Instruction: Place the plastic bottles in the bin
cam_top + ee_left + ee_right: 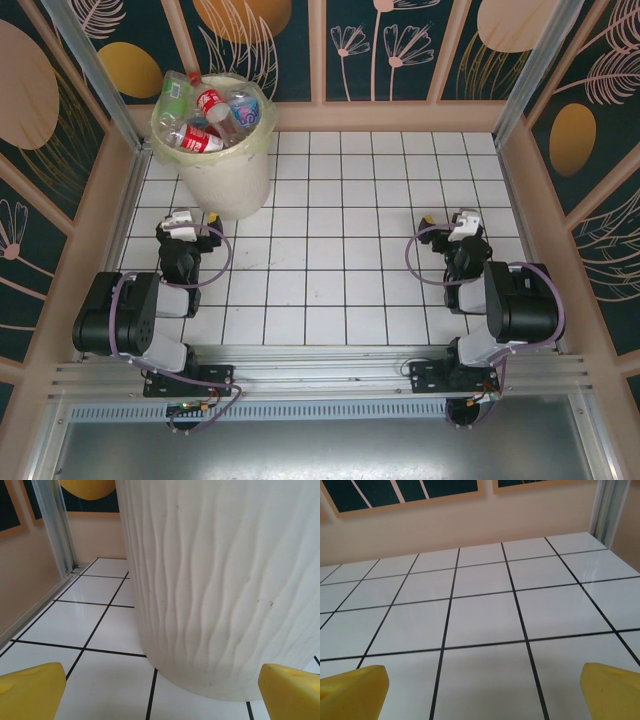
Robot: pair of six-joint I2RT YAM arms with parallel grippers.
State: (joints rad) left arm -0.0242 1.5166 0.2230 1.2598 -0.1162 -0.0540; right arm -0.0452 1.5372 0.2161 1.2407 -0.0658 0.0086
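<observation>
Contents: bottles (210, 110) heaped at mixed angles inside bin (215, 580), just ahead of left gripper (161, 695), fingers wide, empty. Right gripper (482, 694): wide, empty, table (480, 615) ahead, bin well off.

The bin (213, 165) stands at the table's (360, 250) far left corner, directly ahead of the left gripper (160, 695) and near it; its ribbed wall blocks forward travel. A narrow tiled lane passes between the bin and the left wall (25, 580). Bottles (208, 103) heap above the rim. Ahead of the right gripper (482, 695), open tiles run to the back wall (470, 525). The centre tiles lie open.
</observation>
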